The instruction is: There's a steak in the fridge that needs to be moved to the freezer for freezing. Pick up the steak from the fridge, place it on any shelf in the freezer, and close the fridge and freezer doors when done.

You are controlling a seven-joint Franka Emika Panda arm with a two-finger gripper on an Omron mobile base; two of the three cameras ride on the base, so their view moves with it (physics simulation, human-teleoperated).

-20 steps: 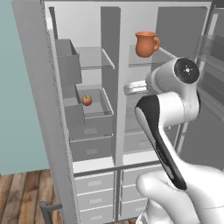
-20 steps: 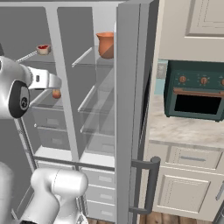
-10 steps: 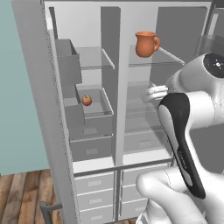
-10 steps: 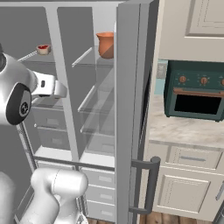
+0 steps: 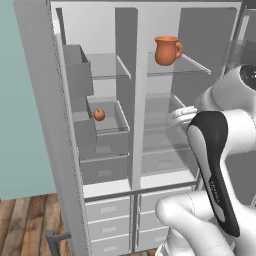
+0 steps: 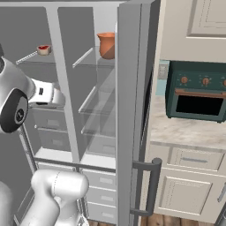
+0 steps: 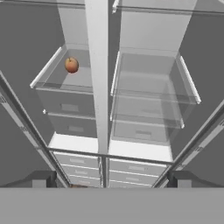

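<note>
We see both big grey doors open. The steak (image 6: pixel 43 47) sits on the top glass shelf (image 6: pixel 33 57), in what looks like a small bowl, though it is too small to be sure. The gripper (image 7: pixel 109 180) has its fingers spread wide apart, holding nothing. A small red fruit (image 7: pixel 71 65) sits in a bin on the same side.

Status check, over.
Hand open, empty, facing middle shelves. Steak on upper glass shelf, left of divider. Doors open; nothing blocking.
</note>
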